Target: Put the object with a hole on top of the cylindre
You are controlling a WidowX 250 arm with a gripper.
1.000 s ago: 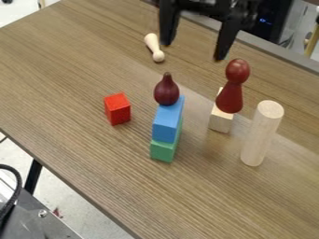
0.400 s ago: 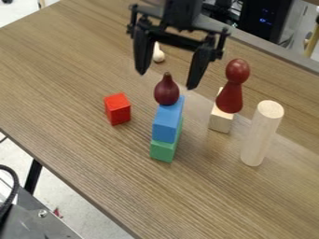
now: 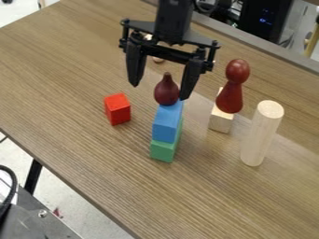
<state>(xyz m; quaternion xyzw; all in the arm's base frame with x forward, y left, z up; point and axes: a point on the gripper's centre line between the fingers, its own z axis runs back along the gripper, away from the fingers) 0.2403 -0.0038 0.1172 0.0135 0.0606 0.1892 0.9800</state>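
Note:
The gripper is open above the middle of the table, its fingertips on either side of a dark maroon, bulb-shaped object in the picture; whether they are level with it I cannot tell. That bulb rests on a blue block, which sits on a green block. A pale wooden cylinder stands upright on the right. No hole can be made out in any object.
A dark red pawn-like figure is at a pale wooden block, left of the cylinder. The red block stands left of the stack. Behind the gripper lies a partly hidden wooden peg.
The gripper has come down from the top edge and leftward toward the stack, staying open. It now partly covers the wooden peg. The objects on the table have not moved.

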